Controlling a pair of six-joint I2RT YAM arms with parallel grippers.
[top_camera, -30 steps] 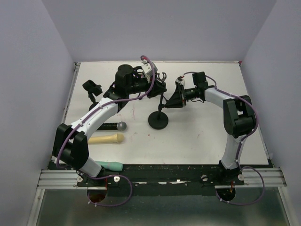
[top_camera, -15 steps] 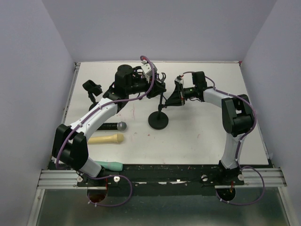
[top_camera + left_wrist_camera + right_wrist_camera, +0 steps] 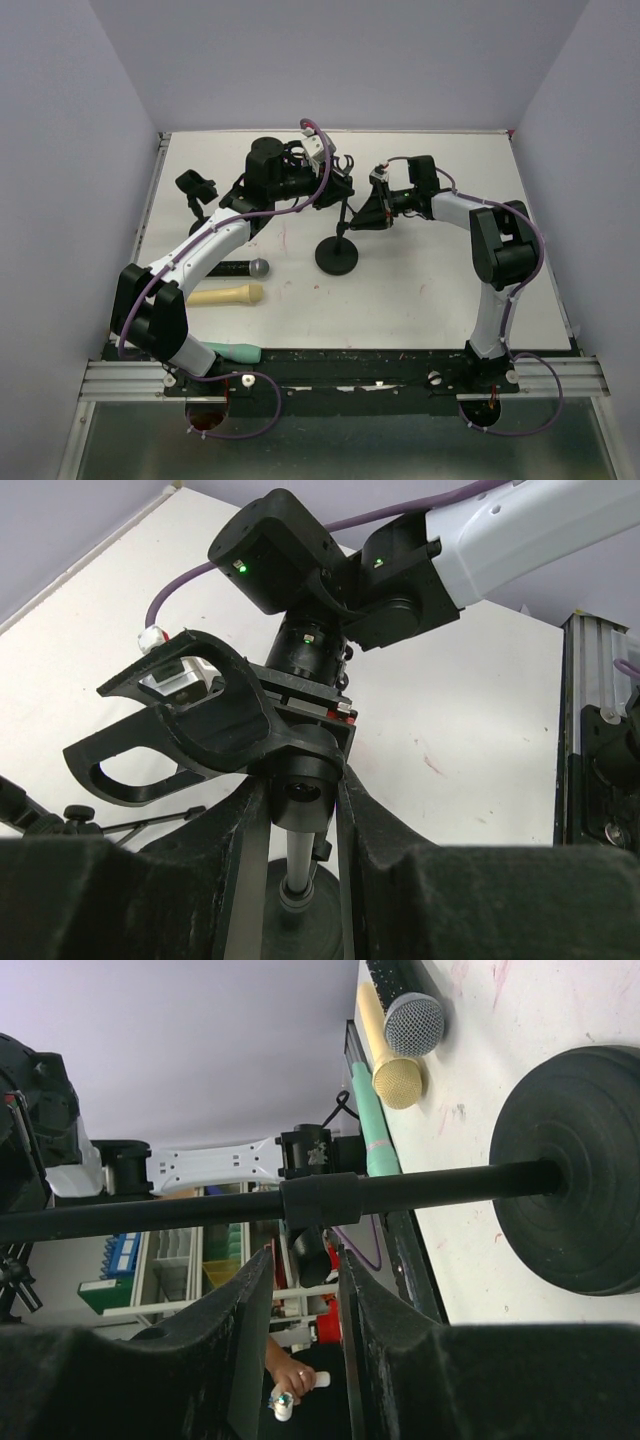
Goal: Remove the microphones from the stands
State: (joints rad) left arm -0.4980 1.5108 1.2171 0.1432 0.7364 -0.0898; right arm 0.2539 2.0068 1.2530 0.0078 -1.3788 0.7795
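Note:
The black microphone stand stands mid-table; its U-shaped clip holds nothing. A black microphone with a silver head lies on the table left of the stand, and also shows in the right wrist view. My left gripper is shut on the stand's swivel joint just under the clip. My right gripper sits at the pole from the right. Its jaws stand a narrow gap apart around the collar knob, with a small gap on one side.
A beige microphone lies beside the black one. A green one lies at the near table edge. A small black holder stands at the left. The stand's round base is close to the right gripper.
My right gripper has stayed in place at the pole. The stand and my left arm have not moved.

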